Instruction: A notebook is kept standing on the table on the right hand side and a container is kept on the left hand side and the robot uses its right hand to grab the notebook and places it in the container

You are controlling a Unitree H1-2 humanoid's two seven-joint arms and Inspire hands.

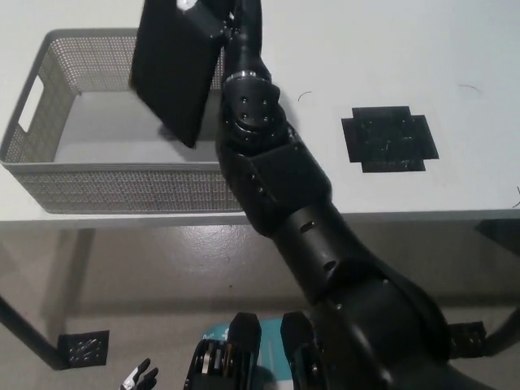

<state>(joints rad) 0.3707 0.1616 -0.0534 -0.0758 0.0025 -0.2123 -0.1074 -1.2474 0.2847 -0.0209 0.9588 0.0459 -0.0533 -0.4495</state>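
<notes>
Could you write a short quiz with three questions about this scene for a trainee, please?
1. True or false: the notebook already lies flat on the container floor.
2. Which hand holds the notebook?
A. right hand
B. left hand
3. Fill in: the black patch lies on the ____ table.

Key
1. False; it hangs tilted above the container.
2. A
3. white
</notes>
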